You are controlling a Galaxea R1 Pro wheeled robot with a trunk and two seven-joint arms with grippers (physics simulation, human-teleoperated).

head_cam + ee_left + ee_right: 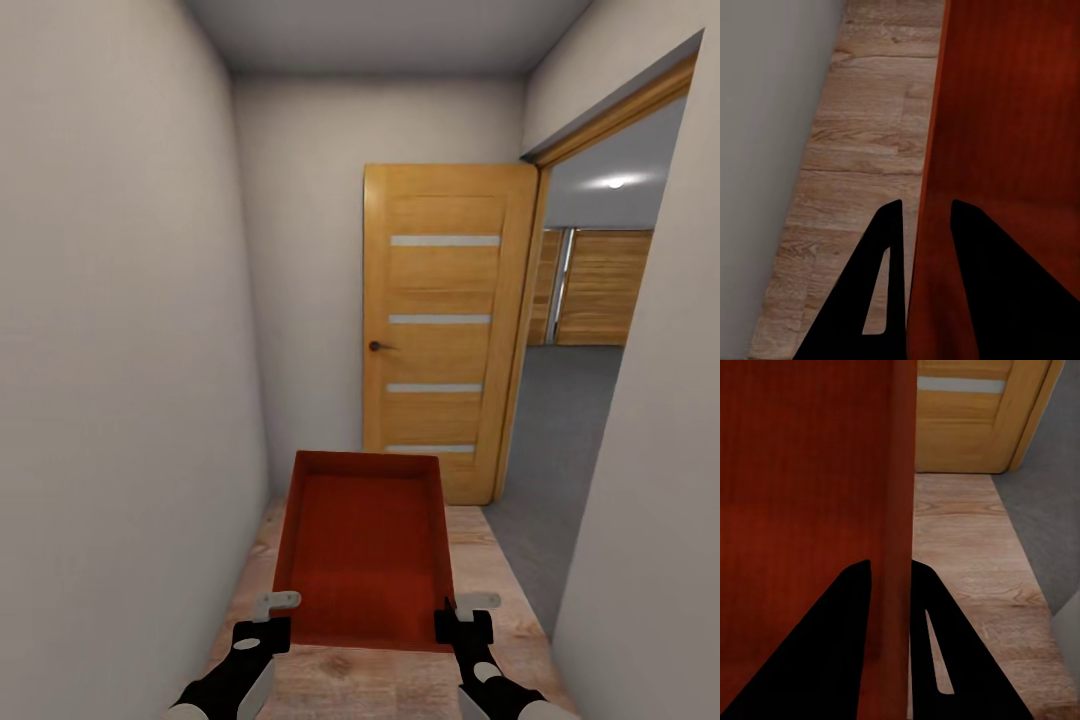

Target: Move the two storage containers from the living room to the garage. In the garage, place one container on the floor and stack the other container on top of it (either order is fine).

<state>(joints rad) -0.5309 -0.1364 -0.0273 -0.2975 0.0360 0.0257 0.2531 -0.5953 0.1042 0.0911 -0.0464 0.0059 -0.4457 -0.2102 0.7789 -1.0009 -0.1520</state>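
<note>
From my head camera, I carried one orange-red storage container [365, 550] through a narrow white hallway, my left gripper [272, 618] and right gripper [466, 615] each clamped on a side wall near its near corners. An open wooden door [445, 330] stood ahead; the garage's grey floor [560, 450] showed through the doorway at right. My left wrist camera showed fingers [889, 285] straddling the bin's wall above wood planks [862, 150]. My right wrist camera showed the same grip. Neither container seemed delivered yet; stacking remained.
</note>
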